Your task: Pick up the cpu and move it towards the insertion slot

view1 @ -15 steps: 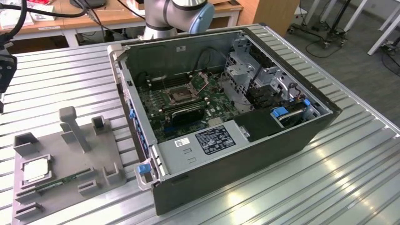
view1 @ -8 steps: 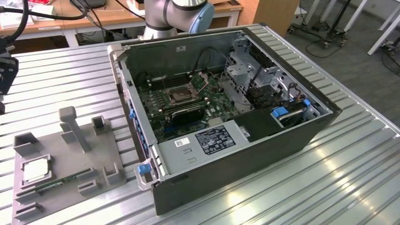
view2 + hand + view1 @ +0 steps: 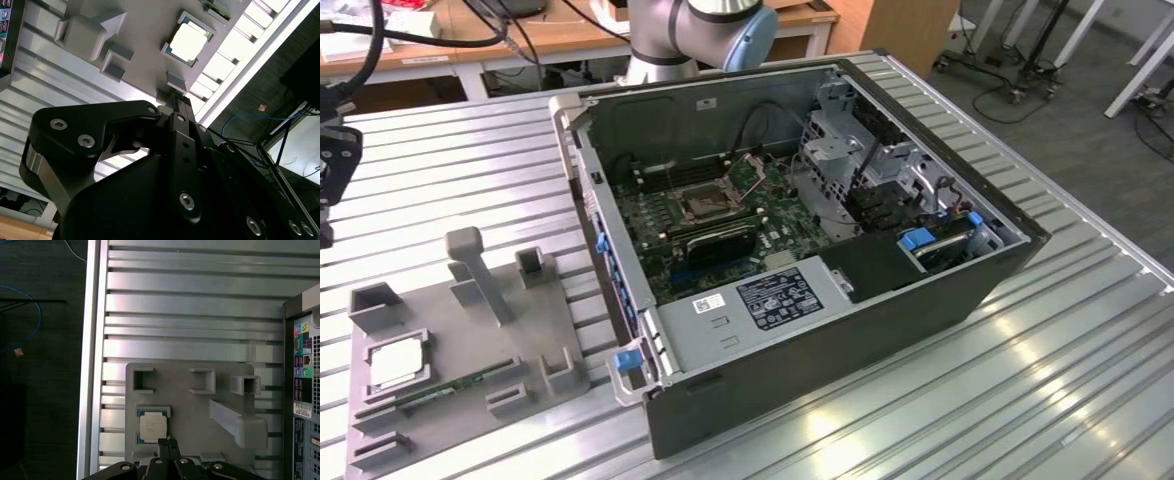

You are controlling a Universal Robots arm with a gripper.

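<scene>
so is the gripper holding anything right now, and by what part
Nothing is held. The cpu lies in its pocket on the grey tray, clear of the gripper.

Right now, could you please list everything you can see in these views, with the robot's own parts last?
cpu: one, silvery-white, seated in a pocket of the holder plate.
holder plate: one, grey, on the table, at the exterior view's left of the computer case.
memory stick: one, green, on the holder plate beside the cpu.
computer case: one, dark grey, side open, on the table.
insertion slot: one, dark with a silver frame, inside the computer case.
table: one, ribbed silver metal.
arm: one, grey and blue, beyond the computer case.
gripper: one, black, fingers together, empty, near the cpu.
</scene>
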